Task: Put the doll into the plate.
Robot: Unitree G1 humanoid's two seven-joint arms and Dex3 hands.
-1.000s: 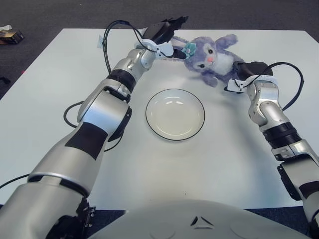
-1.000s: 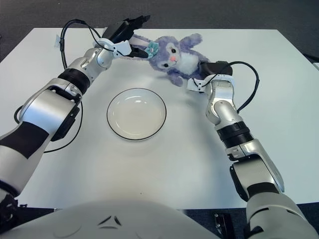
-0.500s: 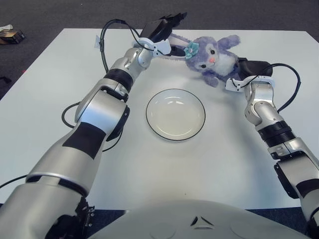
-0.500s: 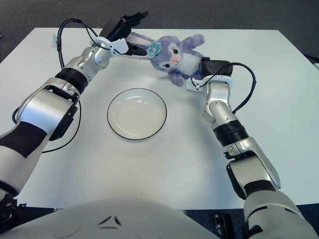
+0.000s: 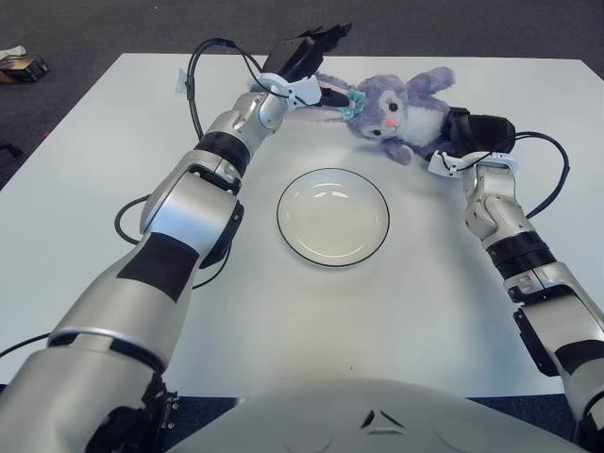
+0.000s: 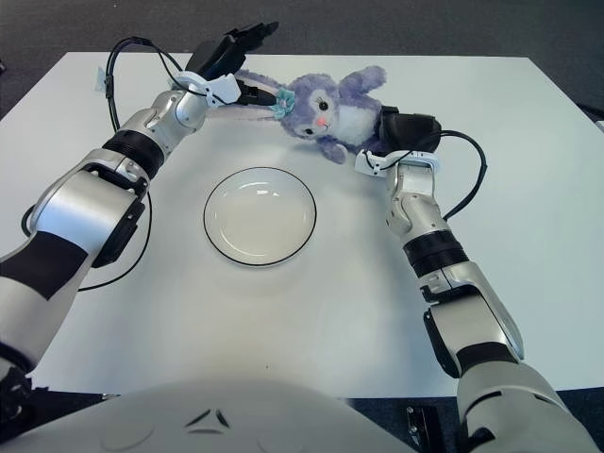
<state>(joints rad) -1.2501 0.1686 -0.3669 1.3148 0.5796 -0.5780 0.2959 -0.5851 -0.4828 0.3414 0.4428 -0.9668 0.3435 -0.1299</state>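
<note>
A purple plush bunny doll [image 5: 401, 111] with a teal bow lies at the far middle of the white table [image 5: 113, 189], head turned left. My left hand [image 5: 316, 68] reaches in from the left; it is held open above the doll's long ear. On the other side, my right hand [image 5: 477, 130] presses against the doll's lower body. The white plate [image 5: 332, 217] with a dark rim sits nearer to me, below the doll, with nothing in it.
Black cables loop off both forearms, one near the left wrist [image 5: 193, 80] and one by the right arm [image 5: 557, 165]. A small brown object [image 5: 21, 64] lies on the dark floor beyond the table's left corner.
The doll's head has swung to the left and the toy has shifted slightly left. My right hand has closed in against its body. The left hand stays at the ear.
</note>
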